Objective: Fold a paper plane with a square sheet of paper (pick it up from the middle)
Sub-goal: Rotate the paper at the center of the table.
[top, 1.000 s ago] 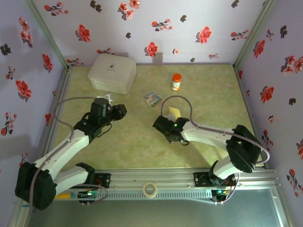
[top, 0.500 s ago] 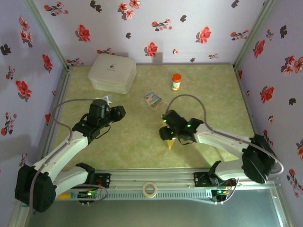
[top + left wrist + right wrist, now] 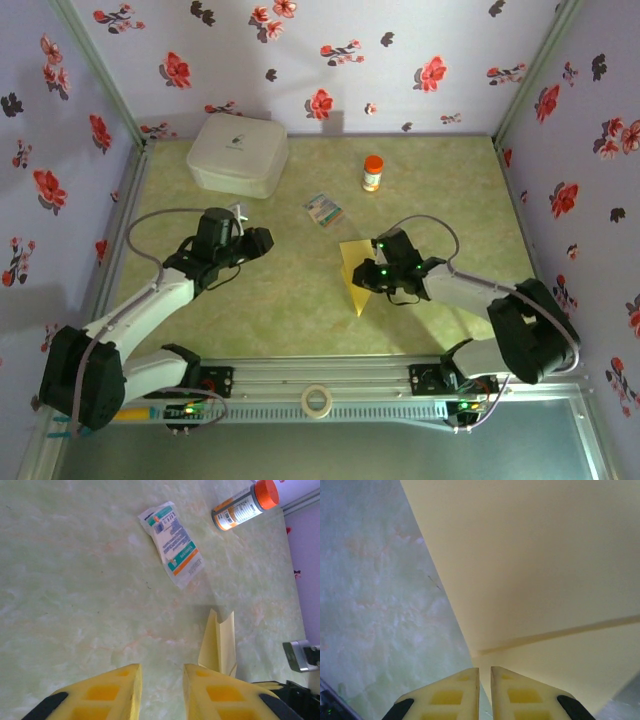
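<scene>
Top external: green marbled table (image 3: 290,315), floral walls (image 3: 230,50); right jaws slightly apart over paper plane (image 3: 353,272), left jaws part-open, empty.

Top view looks down from behind; both wrist views skim the green marbled desk (image 3: 280,310) closely, sharing the slim yellow paper plane (image 3: 222,645).

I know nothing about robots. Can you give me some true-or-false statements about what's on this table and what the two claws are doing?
The right gripper is over the yellow paper plane. True.
The bottle has a blue cap. False: its cap is orange.
The left gripper holds the printed packet. False: its fingers are apart and empty, and the packet lies flat on the table.
A white box sits in the far left corner. True.
</scene>
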You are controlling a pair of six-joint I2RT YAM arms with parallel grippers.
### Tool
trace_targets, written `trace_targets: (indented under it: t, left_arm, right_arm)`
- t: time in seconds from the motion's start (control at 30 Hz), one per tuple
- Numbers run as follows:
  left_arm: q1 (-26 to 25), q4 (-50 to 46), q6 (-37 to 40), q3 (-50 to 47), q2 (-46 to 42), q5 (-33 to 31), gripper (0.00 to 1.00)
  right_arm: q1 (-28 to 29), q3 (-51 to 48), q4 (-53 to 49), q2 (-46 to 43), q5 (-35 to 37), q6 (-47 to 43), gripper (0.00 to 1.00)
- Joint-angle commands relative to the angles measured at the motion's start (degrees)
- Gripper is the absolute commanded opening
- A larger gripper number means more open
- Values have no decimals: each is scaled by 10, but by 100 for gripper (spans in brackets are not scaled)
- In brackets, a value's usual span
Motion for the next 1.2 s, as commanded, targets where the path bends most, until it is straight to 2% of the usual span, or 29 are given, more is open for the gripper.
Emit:
trace_targets:
  t: [0.0,0.23,0.33,0.43,0.6,0.73,0.8,0.9,1.0,1.17]
  left_arm:
    - [4,8,-1,12,2,16,27]
    - [7,-1,8,14,1,13,28]
    - [8,-5,10,14,-1,12,28]
    - [8,0,3,15,-1,15,28]
    - [8,14,-12,15,10,30,27]
    - [8,16,-17,18,19,45,26]
    - [8,10,-15,24,24,52,26]
    - [8,14,-18,23,30,64,26]
    - [7,24,-22,23,43,77,25]
    - [0,43,-32,30,69,94,21]
  right_arm:
    - [-3,-7,56,34,-45,31,14]
    - [-3,-11,91,102,-50,68,14]
    - [0,-30,142,118,-58,113,14]
    - [3,-48,160,122,-37,162,14]
    - [48,-75,231,127,7,269,14]
    - [70,-80,304,117,5,321,15]
    - [65,-71,276,87,10,305,16]
    - [56,-47,162,41,35,249,16]
    - [48,-24,91,22,38,201,16]
    - [38,-24,98,38,8,190,11]
